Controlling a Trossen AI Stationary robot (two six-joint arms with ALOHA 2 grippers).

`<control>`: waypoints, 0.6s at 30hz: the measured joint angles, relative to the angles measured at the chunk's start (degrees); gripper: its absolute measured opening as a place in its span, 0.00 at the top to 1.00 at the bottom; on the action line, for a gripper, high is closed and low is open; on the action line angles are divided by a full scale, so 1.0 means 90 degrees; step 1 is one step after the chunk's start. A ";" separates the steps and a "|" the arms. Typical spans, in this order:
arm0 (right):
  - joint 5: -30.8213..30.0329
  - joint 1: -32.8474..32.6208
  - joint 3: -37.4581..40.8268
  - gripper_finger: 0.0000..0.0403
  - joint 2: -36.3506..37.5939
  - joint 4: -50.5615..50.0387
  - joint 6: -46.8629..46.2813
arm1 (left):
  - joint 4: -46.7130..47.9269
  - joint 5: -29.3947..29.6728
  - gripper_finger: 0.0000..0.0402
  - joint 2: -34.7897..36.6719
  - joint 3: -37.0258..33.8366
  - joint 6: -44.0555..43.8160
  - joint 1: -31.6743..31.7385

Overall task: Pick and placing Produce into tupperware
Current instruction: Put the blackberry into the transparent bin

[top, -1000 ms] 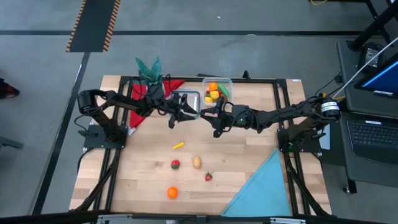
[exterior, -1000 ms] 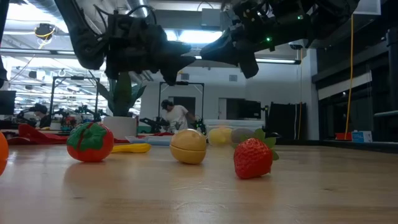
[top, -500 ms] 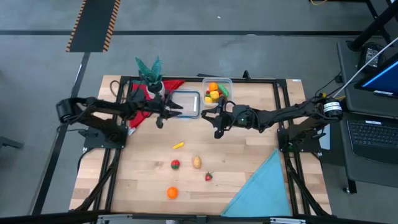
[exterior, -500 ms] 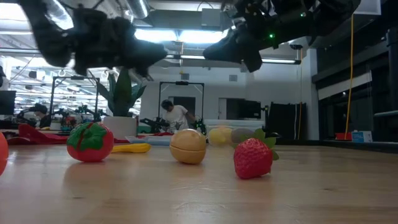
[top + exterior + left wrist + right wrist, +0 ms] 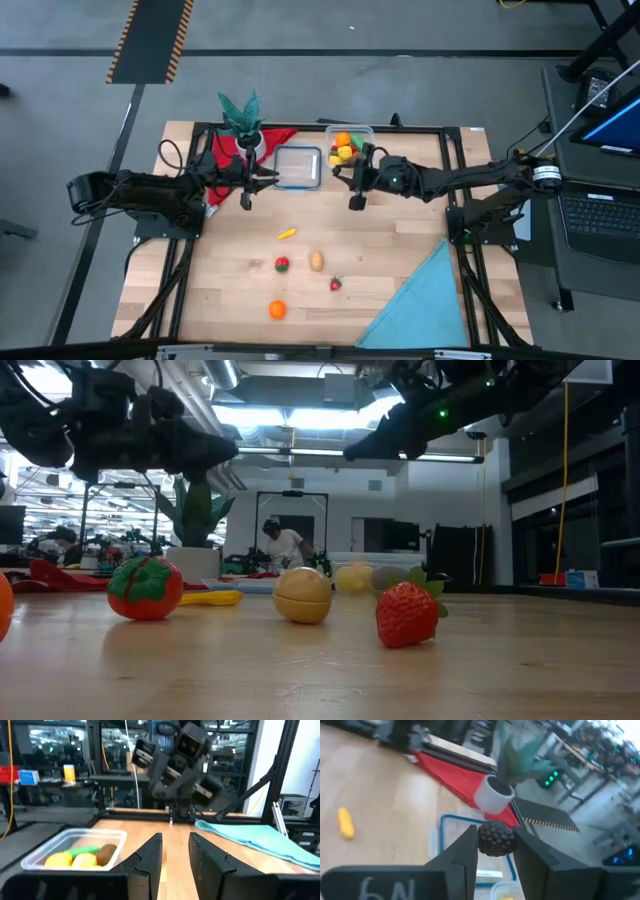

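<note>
- The right claw (image 5: 496, 836) is clamped on a dark, bumpy, round toy piece (image 5: 496, 840), which sits squarely between its two fingers
- In the high view it hangs over the counter (image 5: 400, 250) just beside the clear rounded-square plastic tub (image 5: 366, 131), on the side facing the loose produce, not yet over the tub's mouth
- The left claw (image 5: 175, 842) carries nothing; its fingers stand a narrow gap apart, and it is well off from the tub, past the flat clear square lid with a blue rim (image 5: 298, 167)
- Done so far: the tub holds several pieces, orange, yellow, green and brown
- Left to do, besides the held piece: five pieces lie on the counter well away from the tub: a small yellow elongated piece (image 5: 287, 234), a red tomato (image 5: 283, 264), a tan potato (image 5: 317, 261), a red strawberry (image 5: 336, 284) and, farthest off, an orange fruit (image 5: 277, 310)
- By my count the job is about half through
- Against the earlier high view, the left arm has drawn back from above the lid, away from the tub, and the right claw has edged nearer the tub; the five loose pieces lie where they were
</note>
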State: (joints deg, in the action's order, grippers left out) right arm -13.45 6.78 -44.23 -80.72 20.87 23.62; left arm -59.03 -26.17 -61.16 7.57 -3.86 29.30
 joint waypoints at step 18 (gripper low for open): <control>0.3468 0.1729 0.0000 0.75 0.0103 -0.0351 -0.1791 | 0.0178 0.0005 0.84 0.0006 0.0000 0.0180 0.0000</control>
State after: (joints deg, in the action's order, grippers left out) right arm 17.76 22.34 -44.23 -79.79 17.71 7.50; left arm -57.43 -26.13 -61.10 7.57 -2.24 29.30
